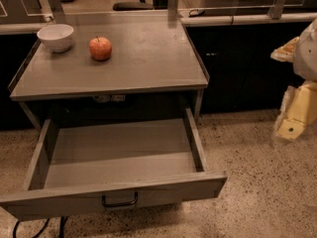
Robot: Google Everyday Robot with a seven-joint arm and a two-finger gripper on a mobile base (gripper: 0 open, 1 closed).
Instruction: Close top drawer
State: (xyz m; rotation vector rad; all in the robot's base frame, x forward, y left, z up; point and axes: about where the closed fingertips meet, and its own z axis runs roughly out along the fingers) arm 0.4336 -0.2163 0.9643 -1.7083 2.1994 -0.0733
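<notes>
Your top drawer [124,155] stands fully out, needing a push; the gripper [292,120] hangs well right. Open or closed: open.

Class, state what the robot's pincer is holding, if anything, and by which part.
Nothing: the pincer hangs at the right edge, well apart from the open top drawer and its handle.

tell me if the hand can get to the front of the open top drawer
Probably yes. The hand hangs at the right edge, apart from the top drawer, which is pulled out. Nothing in view stands between it and the drawer's front panel.
</notes>
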